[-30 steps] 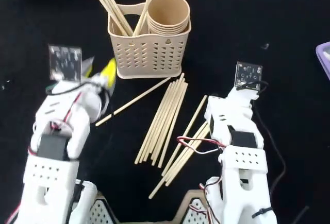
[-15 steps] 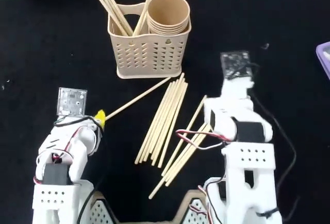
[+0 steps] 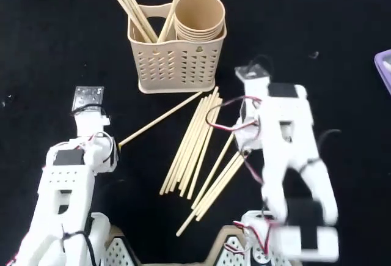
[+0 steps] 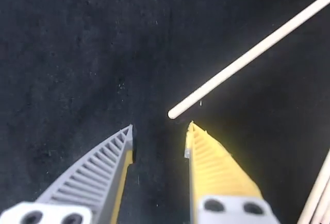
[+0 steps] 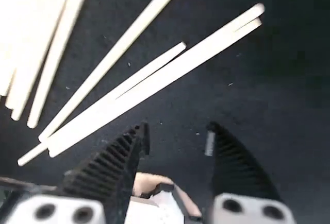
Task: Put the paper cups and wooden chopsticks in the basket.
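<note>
The single pale wooden chopstick [image 4: 247,56] lay on the black tabletop [image 3: 55,46], its near end just past the tips of the left gripper [image 4: 159,126], whose grey and yellow fingers stood apart with nothing between them. The right gripper [image 5: 177,130], black fingers likewise spread, hung by a small group of loose chopsticks [image 5: 154,86] beside the scattered bundle [image 3: 195,140]. The beige perforated plastic basket [image 3: 177,67] held stacked tan paper cups [image 3: 200,15] in one compartment and leaning chopsticks [image 3: 135,12] in the other. A purple object [image 3: 383,64] sat at the table's edge
</note>
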{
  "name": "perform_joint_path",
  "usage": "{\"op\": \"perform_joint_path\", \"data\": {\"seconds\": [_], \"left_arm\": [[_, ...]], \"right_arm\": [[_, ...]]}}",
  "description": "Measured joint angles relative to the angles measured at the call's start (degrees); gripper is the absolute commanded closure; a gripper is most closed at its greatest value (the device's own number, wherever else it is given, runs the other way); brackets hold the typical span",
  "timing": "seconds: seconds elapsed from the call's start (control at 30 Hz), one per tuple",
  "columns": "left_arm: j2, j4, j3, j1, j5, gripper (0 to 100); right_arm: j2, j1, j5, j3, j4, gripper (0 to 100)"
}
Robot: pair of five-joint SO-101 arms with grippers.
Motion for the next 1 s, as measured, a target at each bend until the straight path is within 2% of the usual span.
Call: {"op": "perform_joint_path", "data": {"seconds": [0.17,0.3,0.6,1.0], "left_arm": [[1.5,-1.5,0.0,0.0,0.2,83],[1.5,-1.5,0.0,0.0,0.2,83],[1.6,-3.0,0.0,-0.4,0.2,83],[1.6,-4.0,0.0,-0.5,0.2,83]], "right_arm": [[9.9,-2.1,-0.4,-0.9,-2.6,76.2],[13.5,-6.1,-4.0,-0.9,-5.4,78.3],[14.8,-9.7,-9.7,-0.9,-9.5,80.1],[15.7,-10.5,-10.2,-4.9,-12.5,80.2]]}}
